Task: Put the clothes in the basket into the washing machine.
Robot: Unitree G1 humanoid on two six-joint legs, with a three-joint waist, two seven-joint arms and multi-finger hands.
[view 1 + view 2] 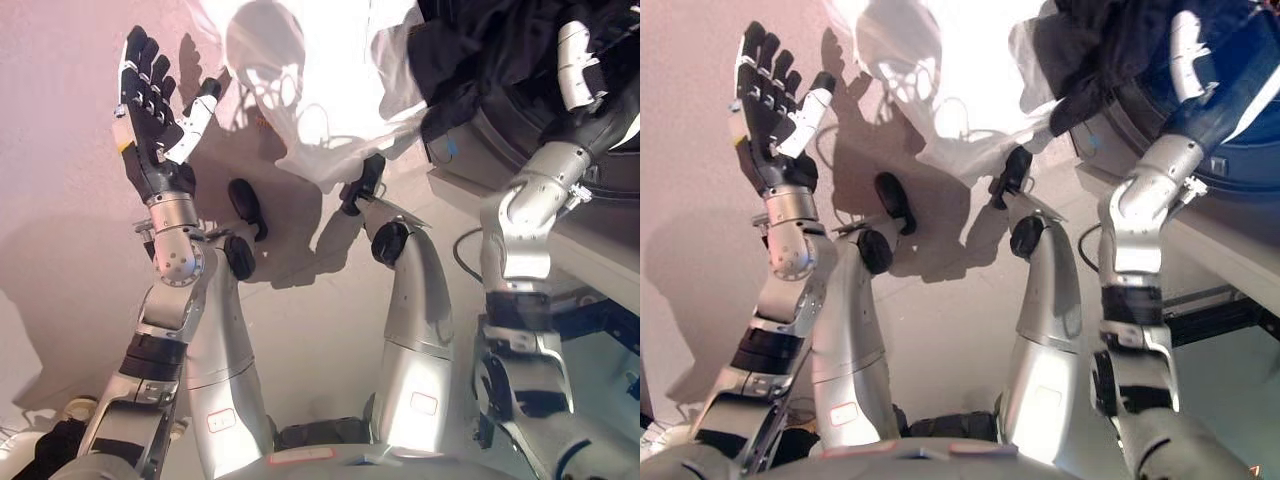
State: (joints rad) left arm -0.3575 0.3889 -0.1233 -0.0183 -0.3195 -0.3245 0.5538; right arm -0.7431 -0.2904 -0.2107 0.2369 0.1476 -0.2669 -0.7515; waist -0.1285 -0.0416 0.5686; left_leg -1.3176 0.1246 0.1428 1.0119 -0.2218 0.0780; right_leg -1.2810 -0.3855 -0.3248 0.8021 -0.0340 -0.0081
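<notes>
A bundle of dark clothes (470, 45) lies in the round opening of the washing machine (500, 135) at the upper right. A white basket stands on the floor. My right hand (582, 75) reaches up into the dark clothes at the opening. One white finger cover shows and the rest of the hand is lost against the cloth. My left hand (150, 100) is raised at the upper left with its fingers straight. It is empty and far from the clothes.
The washing machine's front and its blue-lit edge (1240, 150) fill the right side. Pale floor (60, 250) spreads to the left and middle. A bit of dark cloth (55, 440) and a white object (12, 445) show at the lower left corner.
</notes>
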